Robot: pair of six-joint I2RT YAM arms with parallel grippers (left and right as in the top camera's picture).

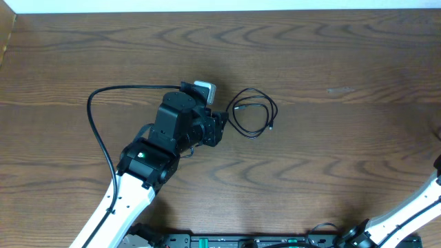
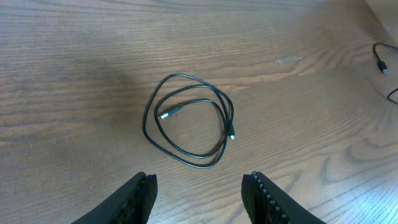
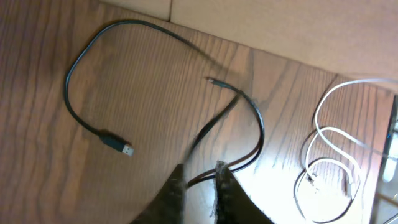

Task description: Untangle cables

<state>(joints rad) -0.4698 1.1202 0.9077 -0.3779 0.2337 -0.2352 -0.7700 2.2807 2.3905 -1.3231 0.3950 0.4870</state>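
A black cable (image 1: 275, 109) lies coiled in a small double loop on the wooden table, just right of my left gripper (image 1: 219, 128). In the left wrist view that coil (image 2: 186, 76) rests ahead of my left gripper (image 2: 199, 177), whose jaws stand wide apart and hold nothing. The right wrist view shows a second black cable (image 3: 124, 23) with a USB plug (image 3: 118, 145). It loops across the wood and runs across the narrow gap of my right gripper (image 3: 200, 167), whose jaws stand slightly apart. One strand is blurred. A white cable (image 3: 317, 115) curls to the right.
The left arm's thick black cable (image 1: 96, 131) arcs over the table on the left. A black plug end (image 2: 380, 59) shows at the far right of the left wrist view. The table's far edge (image 3: 205, 31) runs just beyond the second black cable.
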